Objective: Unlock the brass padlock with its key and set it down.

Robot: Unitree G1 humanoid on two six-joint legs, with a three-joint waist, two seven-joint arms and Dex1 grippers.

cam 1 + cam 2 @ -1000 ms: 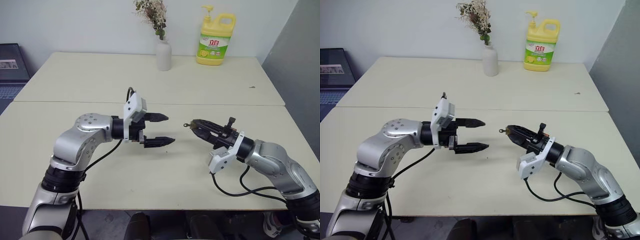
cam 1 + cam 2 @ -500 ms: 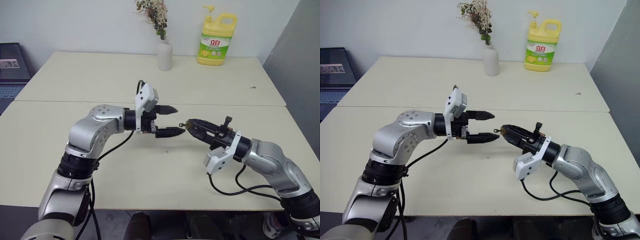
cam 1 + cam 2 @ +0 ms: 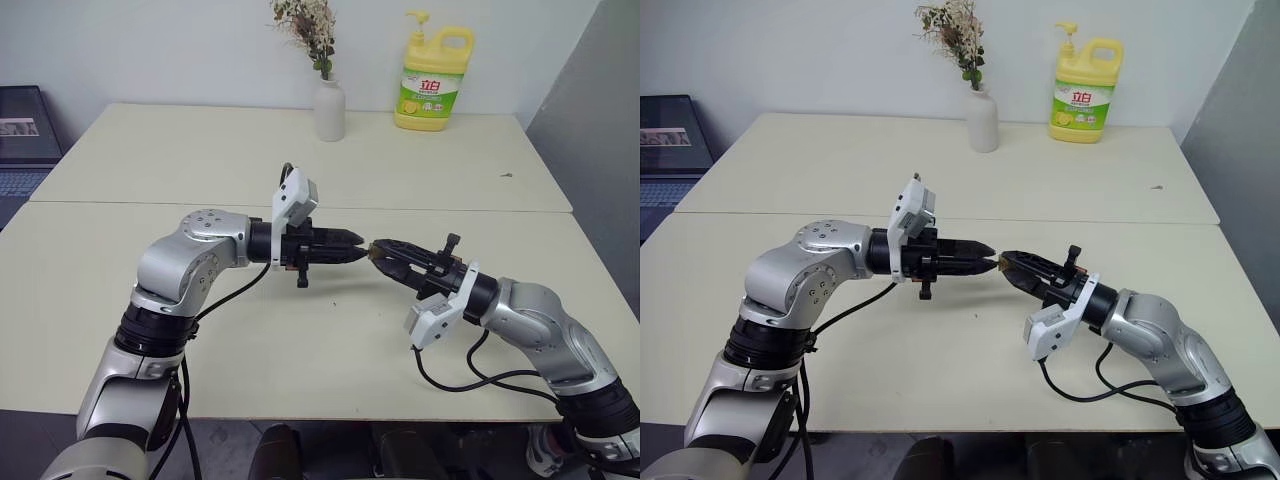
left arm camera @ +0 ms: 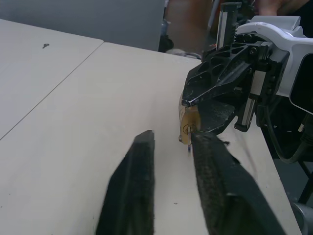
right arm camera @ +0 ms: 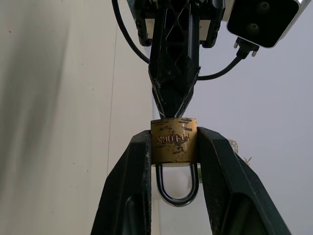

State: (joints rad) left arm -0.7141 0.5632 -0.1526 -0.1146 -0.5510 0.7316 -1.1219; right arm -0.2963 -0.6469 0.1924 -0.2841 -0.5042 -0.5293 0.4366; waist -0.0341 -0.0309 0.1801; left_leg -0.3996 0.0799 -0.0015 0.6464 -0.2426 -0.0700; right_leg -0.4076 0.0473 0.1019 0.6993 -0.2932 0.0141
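- Right pincer (image 3: 381, 250): clamped on the brass padlock (image 5: 173, 140), one black finger (image 5: 139, 161) pressed on each flat side of the gold body.
- Held above the surface (image 3: 200, 160), a little to the 3 o'clock side of its middle, not touching it.
- In the right wrist view, silver shackle (image 5: 177, 198) seated in the body and hanging back between the two fingers; stamped letters across the brass face, worn, but LOCK can be read.
- Left pincer (image 3: 357, 250): narrow, fingers close together, but a clear gap between them in the left wrist view.
- Placed at 9 o'clock from the padlock, pointing level toward 3 o'clock, tip to tip with the right pincer.
- One left fingertip (image 4: 198, 139) right at the keyhole end of the padlock; something small and dark just under the keyhole, too tiny to name; hard to tell if a key sits between the fingers.
- At 12 o'clock from the padlock, near the far edge of the surface: white vase (image 3: 327, 108) with dry flowers, upright.
- At 1 o'clock, also near the far edge: yellow detergent bottle (image 3: 432, 80) with pump, upright, well apart from the vase.
- At 10 o'clock, beyond the surface edge: dark laptop (image 3: 25, 135).
- At 5 o'clock, below the right arm: black cable (image 3: 470, 375) looping on the surface.
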